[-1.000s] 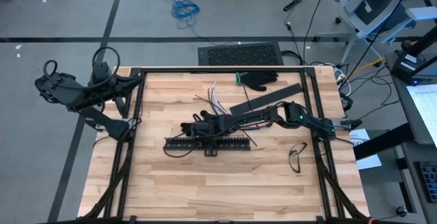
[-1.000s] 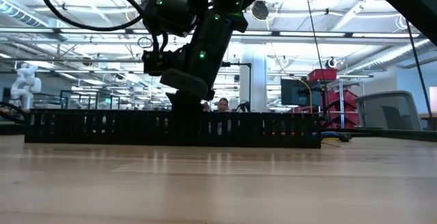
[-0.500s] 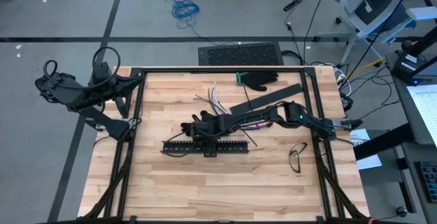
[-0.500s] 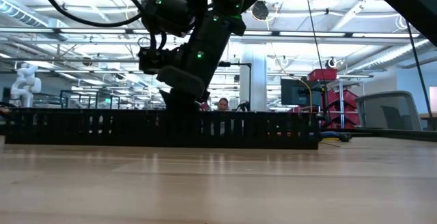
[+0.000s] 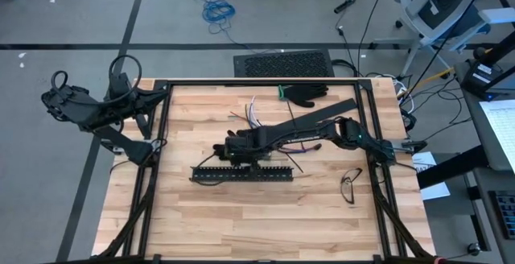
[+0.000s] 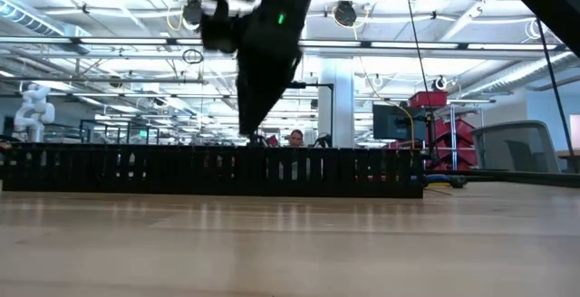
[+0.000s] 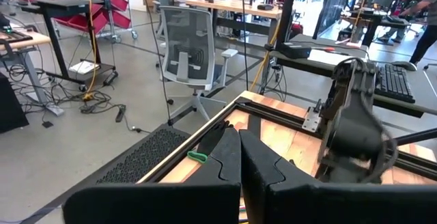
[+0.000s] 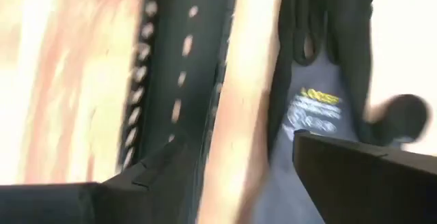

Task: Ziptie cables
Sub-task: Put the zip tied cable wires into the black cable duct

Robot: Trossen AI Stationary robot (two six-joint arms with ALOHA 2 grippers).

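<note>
Right end effector [image 5: 233, 147]: nearly shut a second ago, now spread wide with nothing between the fingers [image 8: 157, 176]. Also lifted clear of the channel [image 6: 217, 170], which it was pressing against a moment earlier; channel nudged slightly sideways since. Looks like a release, not a grasp. Cables [image 5: 256, 113] lying loose on the bench [image 5: 209, 216] just behind that end effector, fanned out towards the glove [image 5: 306, 95], partly hidden under the arm, not yet bundled or tied. No ziptie to be made out. Left end effector [image 7: 239, 152] shut and empty, parked over the bench's back left corner.

Bench of pale wood planks in a dark frame. Beyond: open workshop, office chair [image 7: 188, 53], a person [image 6: 295, 138] far off.
</note>
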